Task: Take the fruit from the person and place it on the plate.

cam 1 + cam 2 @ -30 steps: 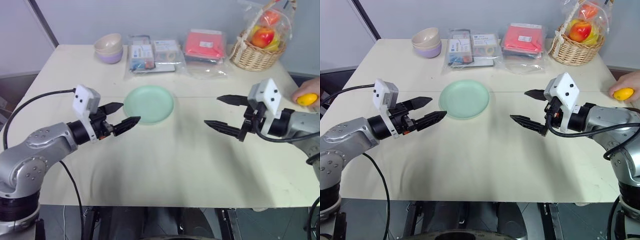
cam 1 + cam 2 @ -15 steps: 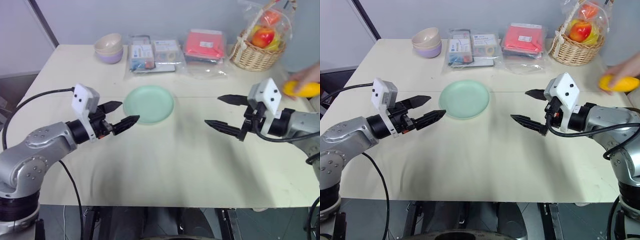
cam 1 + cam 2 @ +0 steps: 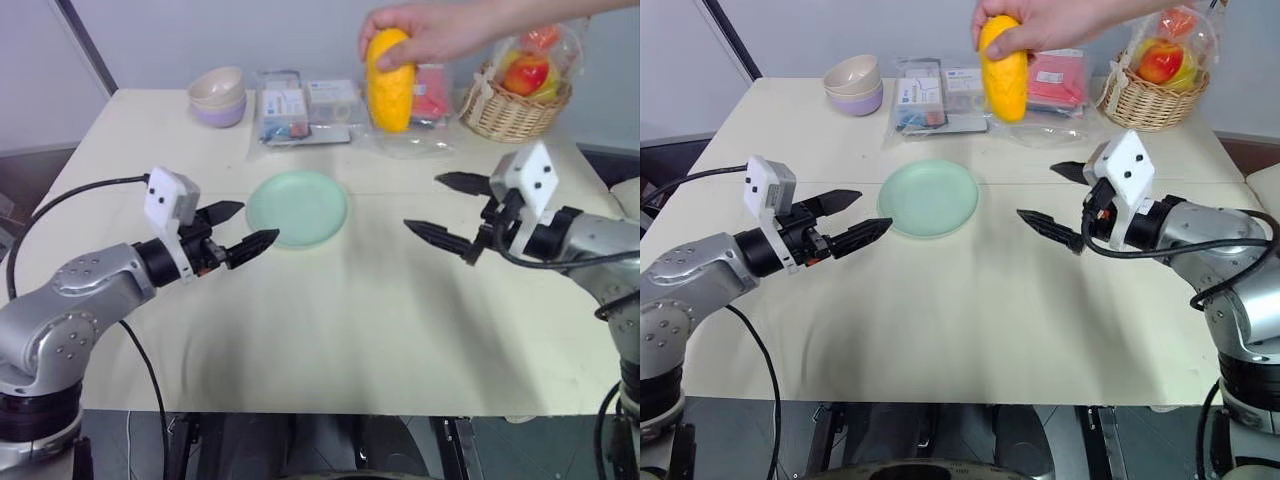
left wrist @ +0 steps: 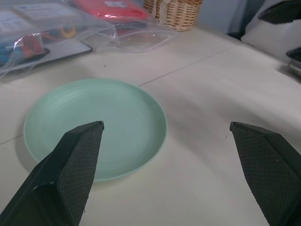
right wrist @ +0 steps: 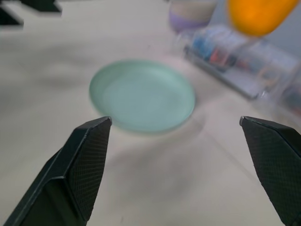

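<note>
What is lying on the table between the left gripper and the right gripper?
The plate and bare table between the left gripper and the right gripper, seen from the left eye view; the plate sits on that line.

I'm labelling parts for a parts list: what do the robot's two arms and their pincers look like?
Both arms are rounded grey metal with bolted joints and a black cable running along each. The left pincer and right pincer each have two black, tapered, pointed fingers with a fine cross-hatched texture. A white angular box with small dark dots sits atop each wrist.

Head stereo downward; wrist views forward
</note>
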